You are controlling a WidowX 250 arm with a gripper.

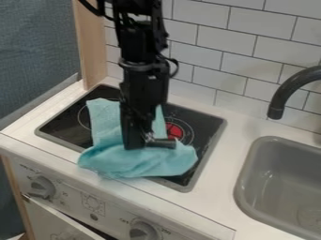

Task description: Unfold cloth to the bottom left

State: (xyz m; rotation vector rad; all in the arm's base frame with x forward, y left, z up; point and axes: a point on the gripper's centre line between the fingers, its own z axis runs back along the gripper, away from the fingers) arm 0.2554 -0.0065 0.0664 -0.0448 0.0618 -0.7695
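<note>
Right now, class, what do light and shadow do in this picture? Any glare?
Camera view: soft highlights on the sink's inner wall; gentle shading in the folds of the blue cloth; the black arm very dark, its details hard to separate; no harsh glare on the wall tiles.

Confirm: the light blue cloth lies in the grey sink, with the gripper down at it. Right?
Not quite: the camera view shows the light blue cloth on the black stovetop, not in the grey sink. The gripper is indeed down at the cloth.
</note>
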